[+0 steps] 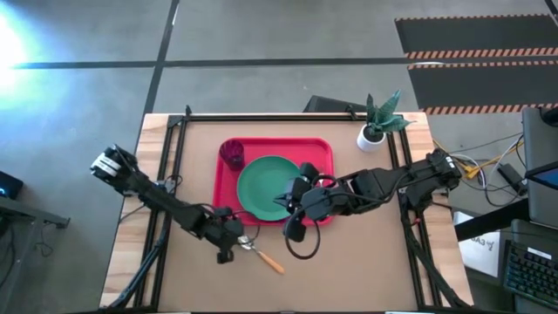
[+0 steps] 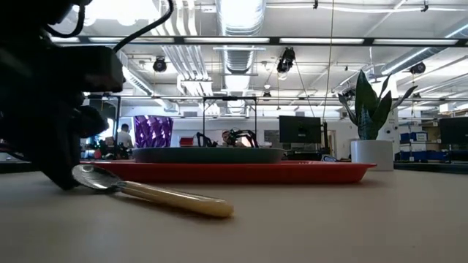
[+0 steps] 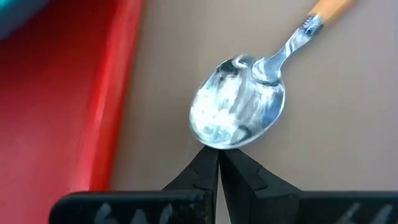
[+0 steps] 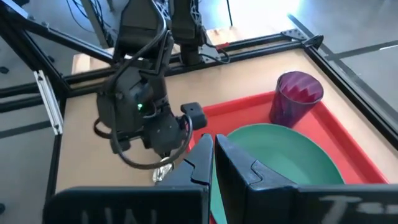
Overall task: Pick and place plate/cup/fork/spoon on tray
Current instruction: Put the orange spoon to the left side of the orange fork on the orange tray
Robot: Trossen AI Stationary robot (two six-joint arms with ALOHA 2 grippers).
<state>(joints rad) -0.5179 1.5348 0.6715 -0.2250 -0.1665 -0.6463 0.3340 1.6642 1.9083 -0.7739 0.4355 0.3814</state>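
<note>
Your left gripper (image 3: 217,163) is down at the desk (image 1: 349,270) just off the near-left corner of the tray (image 1: 228,187), jaws pinched fully together with nothing between them. The tips sit right at the edge of the spoon (image 3: 239,109) bowl; the spoon itself lies flat on the desk beside the tray, handle pointing away from the gripper toward the front edge.

Your right gripper (image 4: 213,155) is up over the tray, above the near side of the plate (image 1: 266,187), and its jaws are closed too, empty.

The plate sits on the tray, roughly in the middle. The cup (image 1: 232,153) stands upright in the tray's far-left corner, near the plate, though you can't tell from above whether they touch.

I can't spot the fork anywhere; the right arm covers the tray's near-right part.

A small potted plant (image 1: 377,122) stands on the desk off the tray's far-right corner.
</note>
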